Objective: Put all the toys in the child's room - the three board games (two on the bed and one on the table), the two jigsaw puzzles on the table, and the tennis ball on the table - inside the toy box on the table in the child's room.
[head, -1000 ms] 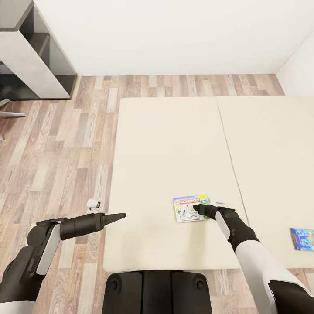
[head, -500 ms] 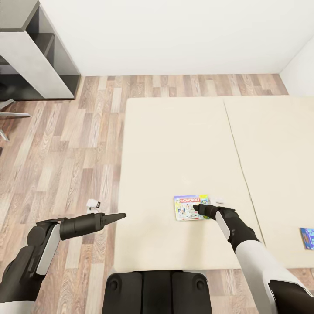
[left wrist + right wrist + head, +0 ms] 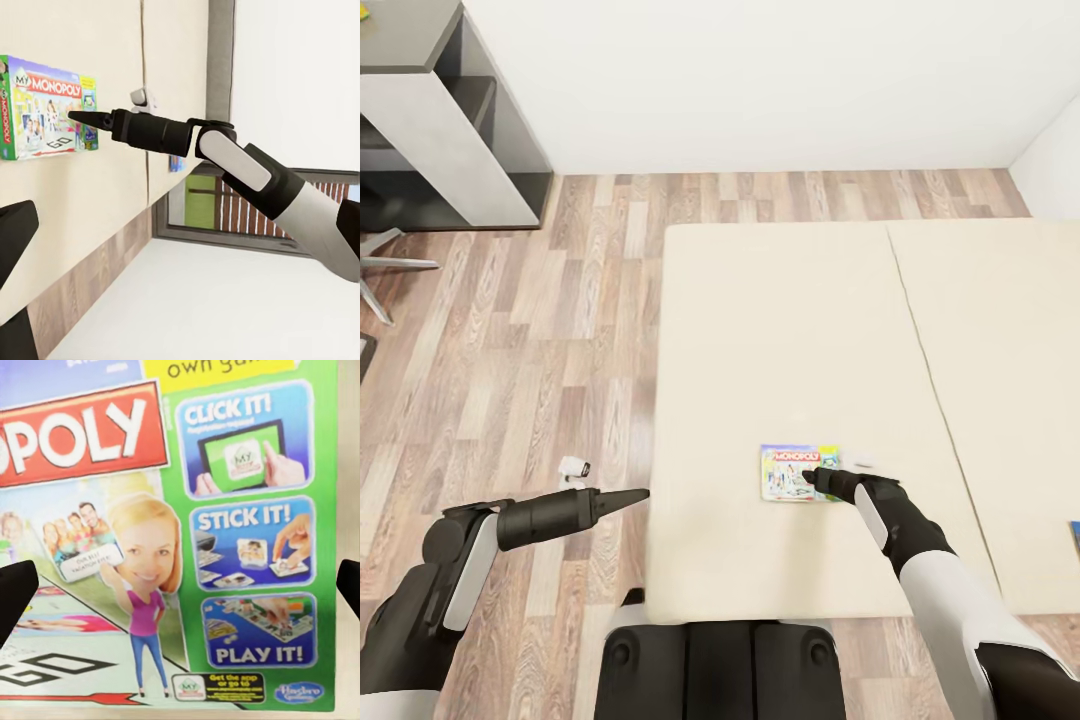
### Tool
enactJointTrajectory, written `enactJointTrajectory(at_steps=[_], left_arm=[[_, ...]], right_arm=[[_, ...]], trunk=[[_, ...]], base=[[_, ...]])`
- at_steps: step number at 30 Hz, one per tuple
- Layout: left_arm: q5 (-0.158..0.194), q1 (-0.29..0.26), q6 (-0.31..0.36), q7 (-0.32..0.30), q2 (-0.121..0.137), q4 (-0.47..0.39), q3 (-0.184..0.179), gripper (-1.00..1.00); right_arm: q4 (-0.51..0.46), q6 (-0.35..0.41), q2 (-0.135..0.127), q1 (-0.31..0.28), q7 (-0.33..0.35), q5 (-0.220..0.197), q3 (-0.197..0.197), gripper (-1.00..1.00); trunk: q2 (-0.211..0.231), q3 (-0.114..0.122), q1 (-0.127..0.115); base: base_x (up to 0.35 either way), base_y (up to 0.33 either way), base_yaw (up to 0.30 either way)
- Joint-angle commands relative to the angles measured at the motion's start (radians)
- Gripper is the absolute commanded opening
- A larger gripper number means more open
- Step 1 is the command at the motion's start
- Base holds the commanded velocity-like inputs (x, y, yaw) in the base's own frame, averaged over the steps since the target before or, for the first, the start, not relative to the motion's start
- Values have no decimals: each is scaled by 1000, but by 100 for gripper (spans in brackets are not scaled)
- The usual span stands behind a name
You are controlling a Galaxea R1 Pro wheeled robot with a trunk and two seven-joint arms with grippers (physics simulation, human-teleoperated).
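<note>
Bed (image 3: 800, 340) edge, Monopoly box (image 3: 798, 472) (flat), right end effector (image 3: 812, 477) above.

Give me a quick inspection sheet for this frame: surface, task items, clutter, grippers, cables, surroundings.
Surface: beige bed, two mattress panels with a seam between them.
Job's things: Monopoly board game held by the right gripper above the bed; a blue board game at the picture's right edge.
Clutter: nothing seen.
Grippers: right gripper at the Monopoly box's edge, fingers spread in its wrist view; left gripper over the floor, carrying nothing, closure unclear.
Cables: nothing seen.
Surroundings: wood floor, white wall, table far left.
</note>
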Motion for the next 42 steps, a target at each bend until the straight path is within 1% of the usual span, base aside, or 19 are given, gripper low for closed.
enactJointTrajectory(at_steps=[1, 6, 18, 31, 42], left_arm=[[1, 0, 6, -2, 0, 0, 0, 100], [1, 0, 6, -2, 1, 0, 0, 100], [1, 0, 6, -2, 1, 0, 0, 100], [1, 0, 6, -2, 1, 0, 0, 100], [1, 0, 6, -2, 1, 0, 0, 100]], right_arm=[[-2, 6, 0, 0, 1, -10, -3, 100], [-2, 6, 0, 0, 1, -10, -3, 100], [-2, 5, 0, 0, 1, -10, -3, 100], [-2, 5, 1, 0, 1, -10, -3, 100], [-2, 4, 0, 0, 1, -10, -3, 100]], trunk=[[-1, -1, 1], [-1, -1, 1], [-1, -1, 1], [-1, -1, 1], [-1, -1, 1]], base=[[0, 158, 0], [0, 118, 0], [0, 22, 0], [0, 159, 0], [0, 16, 0]])
